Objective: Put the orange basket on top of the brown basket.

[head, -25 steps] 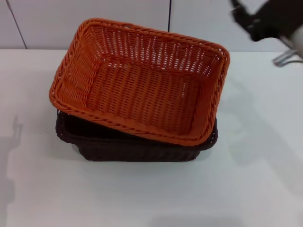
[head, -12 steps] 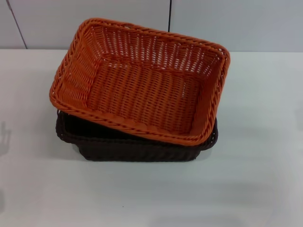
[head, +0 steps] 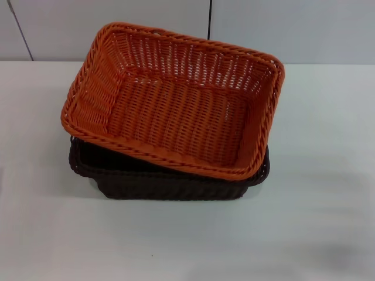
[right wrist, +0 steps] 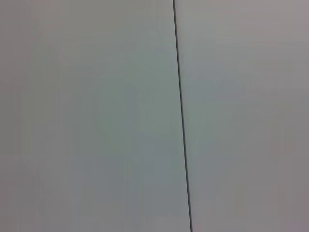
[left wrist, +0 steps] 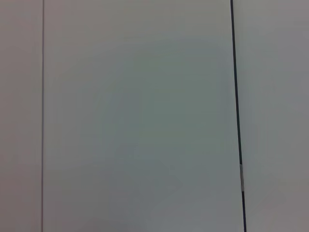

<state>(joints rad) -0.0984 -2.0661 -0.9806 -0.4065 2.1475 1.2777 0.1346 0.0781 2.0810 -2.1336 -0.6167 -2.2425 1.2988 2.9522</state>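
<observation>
A white counter (head: 316, 175) meets a pale panelled wall (head: 117, 29), split by a dark vertical seam (head: 209, 17).

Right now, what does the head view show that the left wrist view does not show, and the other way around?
Only the head view shows the work: the orange basket sits crooked on top of the brown basket, on the white table. The left wrist view shows a close, plain pale panel with a dark vertical seam, nothing of the baskets. Both views share a pale panelled surface with a dark seam, and neither shows a tool or an arm.
</observation>
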